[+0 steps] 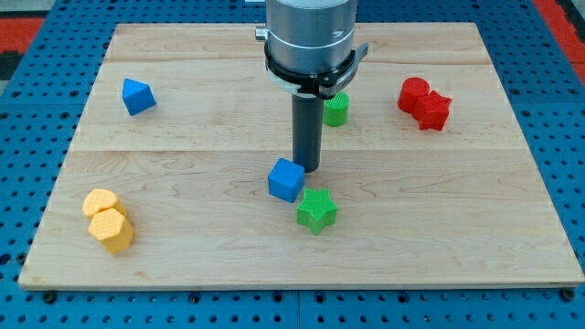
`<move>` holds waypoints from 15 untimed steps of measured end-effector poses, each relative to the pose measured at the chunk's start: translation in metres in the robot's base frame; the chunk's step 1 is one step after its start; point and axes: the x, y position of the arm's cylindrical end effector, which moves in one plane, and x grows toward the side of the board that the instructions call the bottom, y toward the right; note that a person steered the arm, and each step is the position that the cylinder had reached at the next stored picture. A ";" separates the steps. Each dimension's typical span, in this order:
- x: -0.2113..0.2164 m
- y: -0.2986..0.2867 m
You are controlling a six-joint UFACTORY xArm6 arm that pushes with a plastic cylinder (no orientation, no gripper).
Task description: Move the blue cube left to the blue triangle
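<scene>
The blue cube sits near the middle of the wooden board. The blue triangle lies far to the view's left and higher up. My tip stands just to the right of the cube's upper right corner, touching or nearly touching it. A green star lies right below and to the right of the cube, close to it.
A green block sits behind the rod, partly hidden by the arm. Two red blocks lie together at the upper right. Two yellow blocks lie together at the lower left. The board's edge runs along the view's bottom.
</scene>
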 end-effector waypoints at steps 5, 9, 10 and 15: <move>0.023 -0.022; 0.030 -0.092; -0.009 -0.119; -0.038 -0.229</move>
